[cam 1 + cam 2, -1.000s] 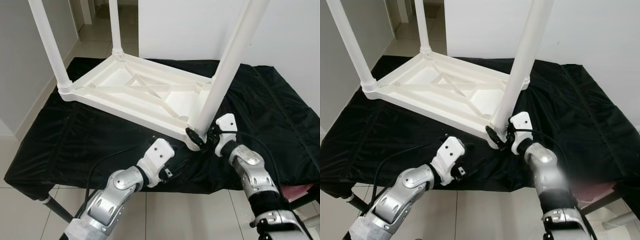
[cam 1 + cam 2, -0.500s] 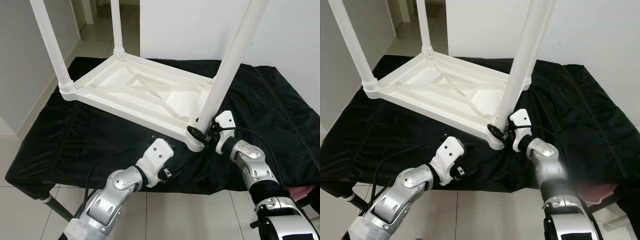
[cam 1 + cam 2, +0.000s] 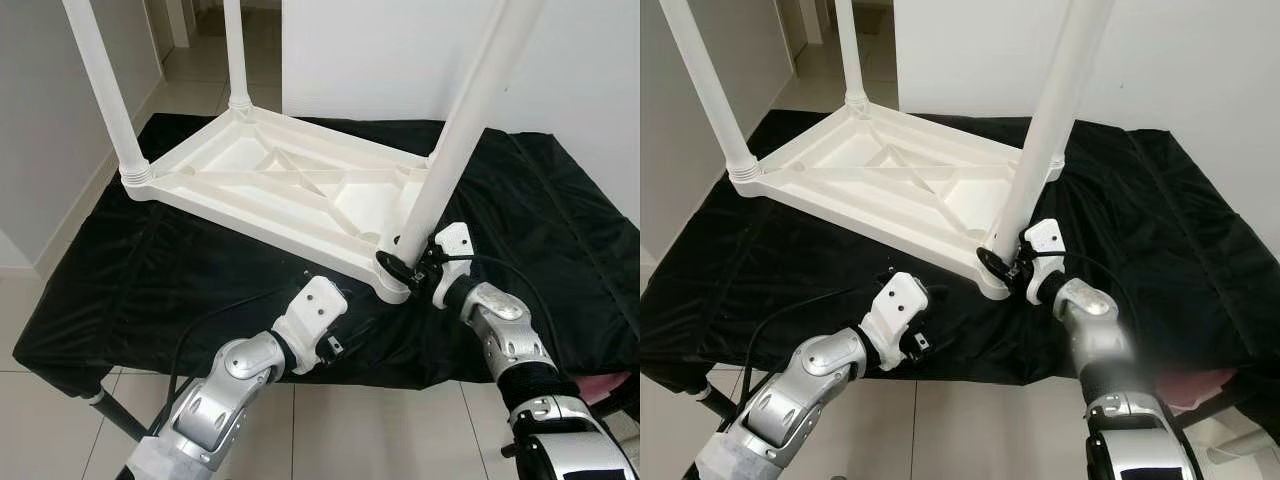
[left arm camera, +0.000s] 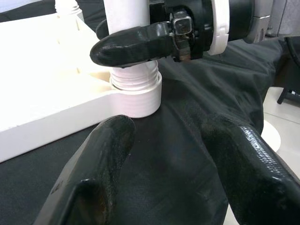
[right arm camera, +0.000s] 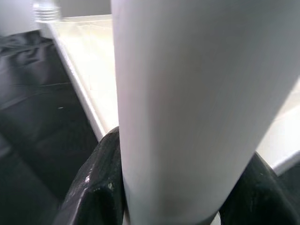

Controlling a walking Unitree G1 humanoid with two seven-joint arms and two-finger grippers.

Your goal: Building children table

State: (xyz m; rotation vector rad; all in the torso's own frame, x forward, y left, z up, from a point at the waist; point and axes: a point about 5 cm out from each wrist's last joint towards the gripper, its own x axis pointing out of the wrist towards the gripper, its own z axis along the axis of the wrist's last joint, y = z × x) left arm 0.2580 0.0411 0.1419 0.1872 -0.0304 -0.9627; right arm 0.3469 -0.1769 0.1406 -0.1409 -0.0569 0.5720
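Note:
A white plastic children's table top (image 3: pixel 270 185) lies upside down on a black cloth. Two legs stand at its left corners, one near (image 3: pixel 105 95) and one far (image 3: pixel 235 50). A third leg (image 3: pixel 455 130) rises from the near right corner socket (image 4: pixel 136 96), leaning slightly right. My right gripper (image 3: pixel 400 265) is shut on this leg just above the socket; its fingers (image 5: pixel 96 187) wrap the white tube (image 5: pixel 197 103). My left gripper (image 4: pixel 164 154) is open with nothing between its fingers, low over the cloth just in front of that corner, its wrist (image 3: pixel 315 320) at the cloth's near edge.
The black cloth (image 3: pixel 150 270) covers a low folding stand and hangs over its front edge. A white wall (image 3: pixel 400 50) stands behind. Tiled floor (image 3: pixel 190 90) runs along the left into a hallway. Something pink (image 3: pixel 600 385) shows at the lower right.
The view has shifted slightly. My right gripper has stayed clamped on the leg's base while its forearm swung a little. The left arm has stayed where it was.

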